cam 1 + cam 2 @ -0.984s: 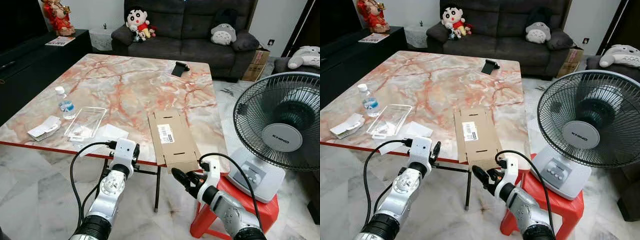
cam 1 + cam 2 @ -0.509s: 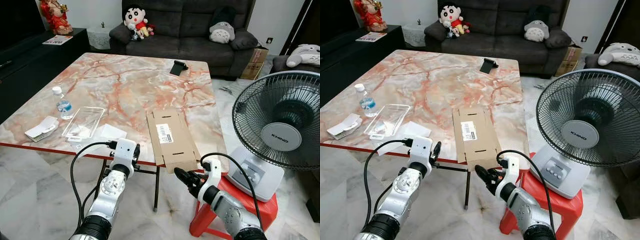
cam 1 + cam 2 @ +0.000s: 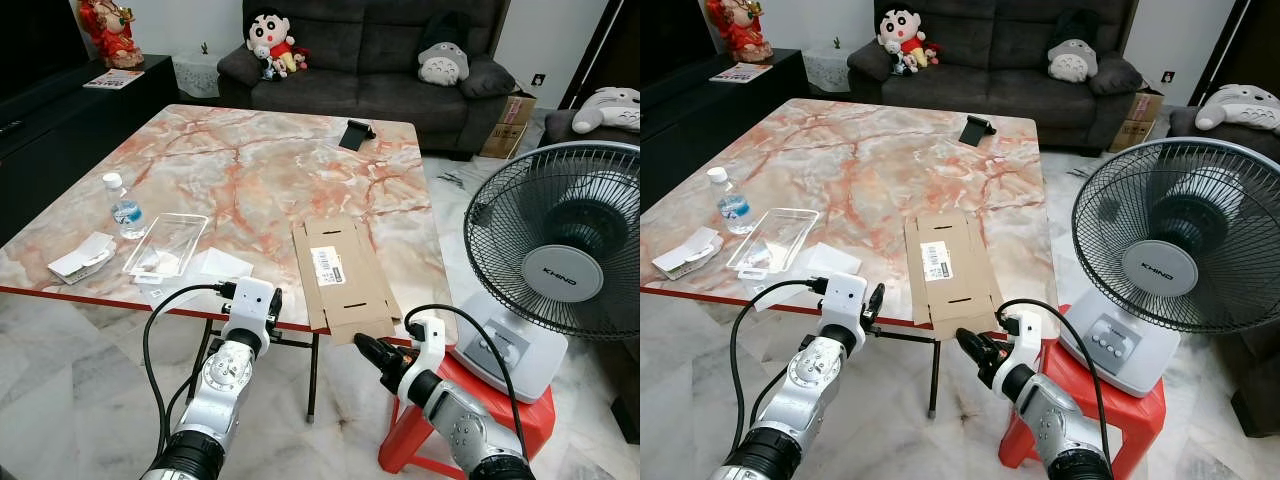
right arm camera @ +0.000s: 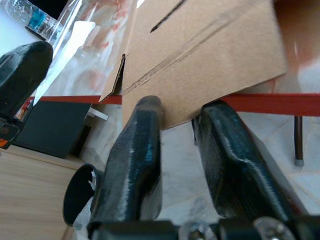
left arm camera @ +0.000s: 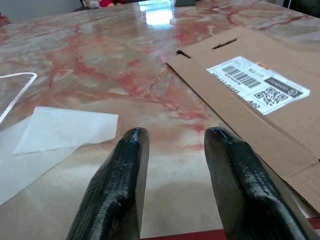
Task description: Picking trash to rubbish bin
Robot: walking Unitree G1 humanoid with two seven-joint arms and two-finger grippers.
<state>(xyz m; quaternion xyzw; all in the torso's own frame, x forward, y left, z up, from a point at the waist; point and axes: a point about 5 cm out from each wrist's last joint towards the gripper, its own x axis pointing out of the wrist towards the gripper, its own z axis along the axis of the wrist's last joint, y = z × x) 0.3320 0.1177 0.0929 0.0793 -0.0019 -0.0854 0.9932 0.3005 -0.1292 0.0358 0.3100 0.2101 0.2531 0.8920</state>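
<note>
Right wrist view is showing the right pincer [image 4: 175, 112] open, its fingers sitting right at the overhanging end of the flattened cardboard box [image 3: 342, 278]. Plain brown, white barcode label, lying at the desk's [image 3: 240, 170] near edge. Left pincer [image 5: 172, 135] is hovering open nearby.
</note>
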